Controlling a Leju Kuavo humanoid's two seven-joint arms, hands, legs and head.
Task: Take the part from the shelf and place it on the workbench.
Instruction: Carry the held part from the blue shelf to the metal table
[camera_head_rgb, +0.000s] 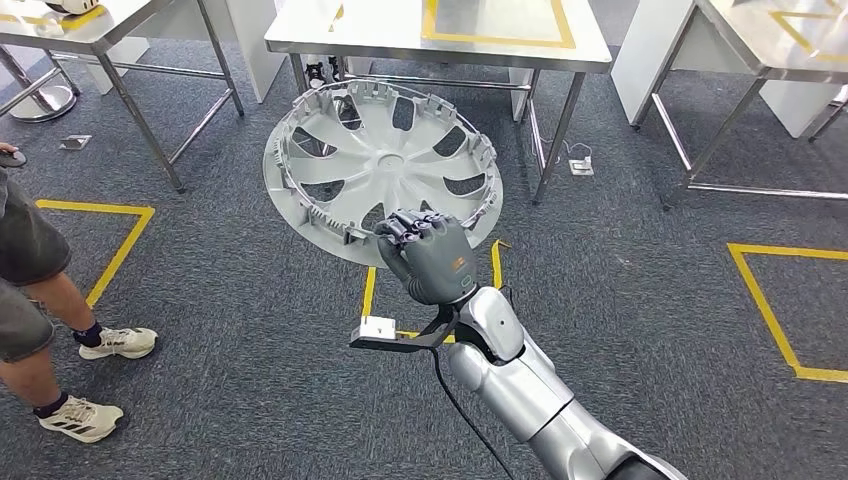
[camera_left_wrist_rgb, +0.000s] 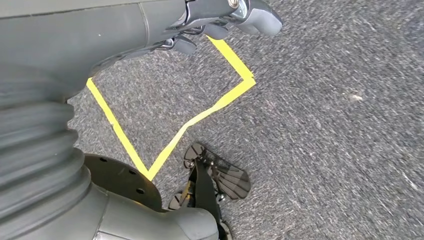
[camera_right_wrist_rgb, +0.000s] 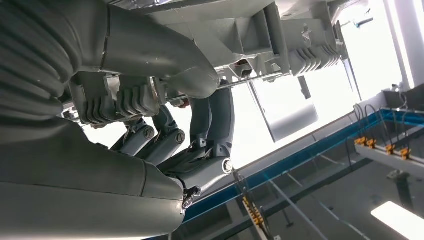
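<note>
Carpet (camera_head_rgb: 640, 270), dark grey and marked with yellow tape squares, lies under the whole scene in the head view. Above it the right hand (camera_head_rgb: 428, 252) holds up a large round light-grey plastic wheel cover (camera_head_rgb: 385, 165), its ribbed, clip-lined inner face turned toward the camera and tilted; the dark fingers (camera_head_rgb: 412, 228) are curled over the disc's near rim, and the right wrist view shows the thumb (camera_right_wrist_rgb: 192, 82) pressed against that rim from the other side, so the part is firmly clamped at its edge. The cover hangs in the air in front of a steel-legged white-topped table (camera_head_rgb: 440, 40) with a yellow tape outline, not touching it. The left hand (camera_left_wrist_rgb: 220, 25) hangs over the carpet, its fingers open with nothing between them. A person's legs in white sneakers (camera_head_rgb: 100, 375) stand at the left, well apart from the robot.
</note>
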